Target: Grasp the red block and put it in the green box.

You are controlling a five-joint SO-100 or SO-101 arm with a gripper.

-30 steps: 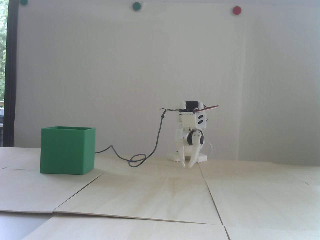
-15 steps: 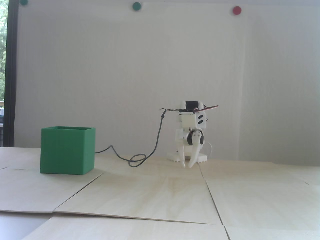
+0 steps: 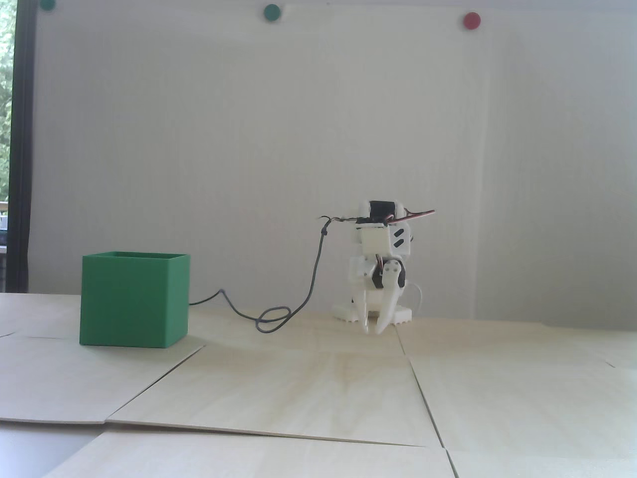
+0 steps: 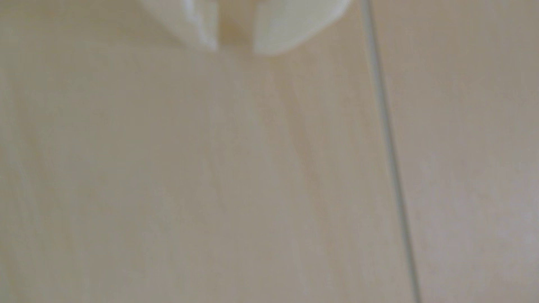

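Observation:
The green box (image 3: pixel 132 303) stands on the wooden table at the left in the fixed view, open side up; its inside is hidden from this angle. The red block shows in neither view. My white arm is folded low at the back of the table, well right of the box. My gripper (image 3: pixel 372 331) points down with its tips just above the table. In the wrist view the gripper (image 4: pixel 235 49) enters from the top edge, its two white fingers a narrow gap apart with only bare wood between them.
A grey cable (image 3: pixel 278 318) loops on the table between the box and the arm. The table is made of wooden panels with seams (image 4: pixel 388 139). A round red magnet (image 3: pixel 471 20) and a round green magnet (image 3: pixel 271 12) stick to the back wall.

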